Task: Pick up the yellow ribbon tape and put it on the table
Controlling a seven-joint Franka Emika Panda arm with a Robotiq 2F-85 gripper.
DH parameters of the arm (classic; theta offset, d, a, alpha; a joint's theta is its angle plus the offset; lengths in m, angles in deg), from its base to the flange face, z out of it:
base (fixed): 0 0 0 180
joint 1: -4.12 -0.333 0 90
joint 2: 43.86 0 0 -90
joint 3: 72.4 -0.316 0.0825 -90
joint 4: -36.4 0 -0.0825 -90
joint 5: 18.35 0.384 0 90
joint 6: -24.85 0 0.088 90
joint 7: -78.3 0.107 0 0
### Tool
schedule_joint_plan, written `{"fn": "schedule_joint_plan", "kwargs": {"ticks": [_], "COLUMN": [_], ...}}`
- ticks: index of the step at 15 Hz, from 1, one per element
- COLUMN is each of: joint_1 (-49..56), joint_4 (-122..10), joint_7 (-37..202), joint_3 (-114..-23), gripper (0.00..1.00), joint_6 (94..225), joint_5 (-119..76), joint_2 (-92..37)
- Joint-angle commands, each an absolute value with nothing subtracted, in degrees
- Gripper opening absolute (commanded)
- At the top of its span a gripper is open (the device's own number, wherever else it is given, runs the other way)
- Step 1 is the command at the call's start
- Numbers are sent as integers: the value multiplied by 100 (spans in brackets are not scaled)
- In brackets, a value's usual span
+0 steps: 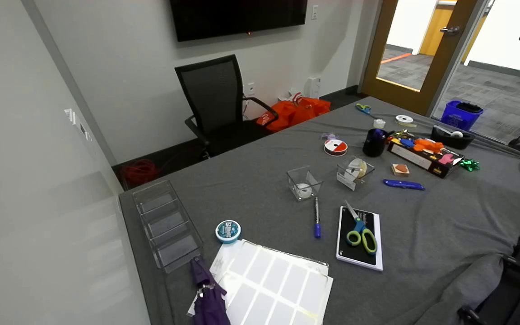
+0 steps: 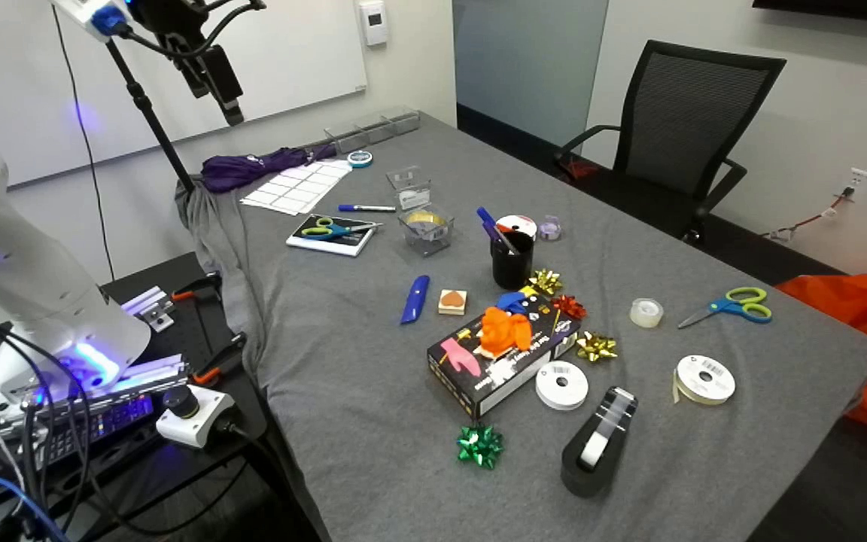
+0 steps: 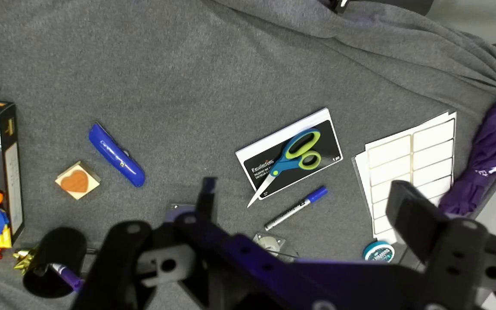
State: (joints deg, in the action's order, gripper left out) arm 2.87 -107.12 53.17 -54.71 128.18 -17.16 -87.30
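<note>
wrist view: the gripper (image 3: 305,186) is released, its two fingers (image 3: 408,213) parted wide. in an exterior view the fingertips (image 2: 232,114) hang well above the table (image 2: 366,361). the yellow ribbon tape (image 1: 356,168) sits inside a clear container (image 1: 345,180) near the middle of the tabletop, apart from every edge; in the wrist view the gripper hides it.

just beside, toward the edge by the whiteboard (image 2: 290,60), a second clear container (image 1: 314,186) holds a white roll (image 1: 304,191). a clear divided tray (image 1: 165,225) lies along that edge, at its corner with the edge by the chair (image 1: 215,95). a purple cloth bundle (image 1: 208,295) and white label sheets (image 1: 273,284) lie farther along it toward the robot arm (image 2: 34,248), with a round teal-and-white tin (image 1: 228,231) at one corner of the sheets.

between the sheets and the middle lie a blue-capped marker (image 3: 296,207) and scissors (image 3: 284,164), these on a black-and-white pack (image 3: 267,153). toward the edge by the door (image 1: 395,96) come a blue tool (image 2: 415,299), a heart-marked block (image 2: 452,301), a black cup (image 2: 512,263) with pens (image 2: 488,224) and a black box (image 2: 509,366) topped with small bright things (image 2: 505,333). a tape dispenser (image 2: 600,444) is near the door edge; more scissors (image 2: 731,304) and a white spool (image 2: 706,376) lie near its corner with the chair edge.
</note>
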Motion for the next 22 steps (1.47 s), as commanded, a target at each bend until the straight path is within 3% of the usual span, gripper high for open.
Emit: {"fn": "schedule_joint_plan", "kwargs": {"ticks": [1, 5, 10, 17, 22], "joint_1": [393, 330, 168, 0, 119], "joint_4": [-10699, -10889, -11123, -10792, -10260], "joint_7": [5258, 5399, 5770, 7123, 8552], "joint_3": [-5553, -5552, -5607, -6096, -6468], "gripper": [100, 100, 100, 100, 100], "joint_6": [12803, 13264, 15146, 17843, 18670], "joint_5": [-1652, -1377, -349, 576, 794], "joint_2": [-8703, -8602, -7858, -5851, -4581]}}
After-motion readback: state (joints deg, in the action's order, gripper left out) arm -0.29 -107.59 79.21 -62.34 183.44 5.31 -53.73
